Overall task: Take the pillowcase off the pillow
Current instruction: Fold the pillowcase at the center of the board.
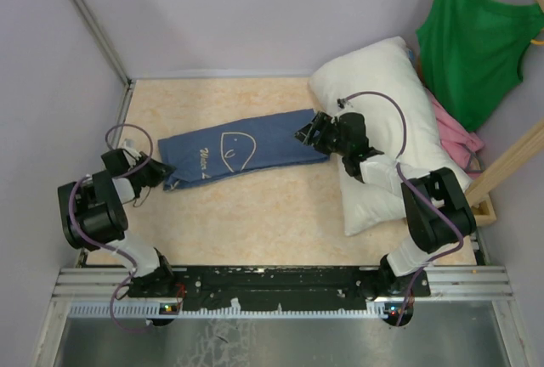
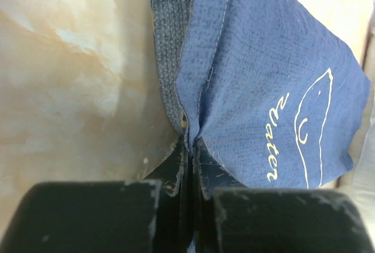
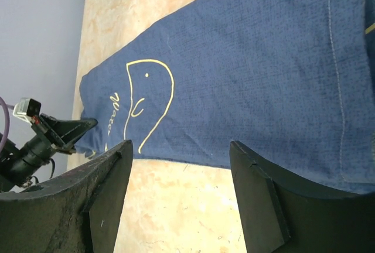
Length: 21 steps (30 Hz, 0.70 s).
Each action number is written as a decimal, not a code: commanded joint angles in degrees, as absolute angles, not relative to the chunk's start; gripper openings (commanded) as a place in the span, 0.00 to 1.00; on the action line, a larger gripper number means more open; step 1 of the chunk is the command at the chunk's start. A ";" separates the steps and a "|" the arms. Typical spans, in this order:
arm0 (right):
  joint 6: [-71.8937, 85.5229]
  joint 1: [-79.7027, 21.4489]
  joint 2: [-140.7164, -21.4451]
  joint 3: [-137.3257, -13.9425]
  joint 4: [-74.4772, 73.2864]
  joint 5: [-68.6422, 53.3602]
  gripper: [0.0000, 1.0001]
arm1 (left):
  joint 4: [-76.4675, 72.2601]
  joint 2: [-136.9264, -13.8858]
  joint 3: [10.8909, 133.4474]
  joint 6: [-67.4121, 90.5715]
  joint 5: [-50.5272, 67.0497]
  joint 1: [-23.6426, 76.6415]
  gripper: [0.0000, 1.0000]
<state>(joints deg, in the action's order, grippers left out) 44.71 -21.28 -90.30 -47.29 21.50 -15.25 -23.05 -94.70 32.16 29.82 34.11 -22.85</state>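
The pillowcase (image 1: pixel 238 150) lies flat and stretched out on the table, dark blue with a yellow whale outline and the word "Water". It is off the pillow (image 1: pixel 382 87), a plump white cushion lying at the right. My left gripper (image 1: pixel 160 172) is shut on the pillowcase's left edge; in the left wrist view the cloth (image 2: pixel 263 77) is pinched between the jaws of that gripper (image 2: pixel 192 144). My right gripper (image 1: pixel 310 133) hovers open at the pillowcase's right end, beside the pillow. In the right wrist view its gripper (image 3: pixel 180 147) frames bare table below the cloth (image 3: pixel 246 71).
A green tank top (image 1: pixel 472 44) hangs on a hanger at the back right, with a pink garment (image 1: pixel 455 133) under it beside the pillow. A wooden frame (image 1: pixel 510 163) stands along the right edge. Grey walls close the left and back.
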 commanded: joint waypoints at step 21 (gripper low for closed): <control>43.52 -22.15 -87.14 -51.96 12.33 -10.49 0.71 | 15.80 -79.43 60.84 17.71 -9.89 -7.40 0.00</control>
<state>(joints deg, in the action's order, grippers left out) 44.60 -21.65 -89.84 -47.68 16.78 -13.85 8.16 -80.84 53.39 23.22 -2.15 -11.81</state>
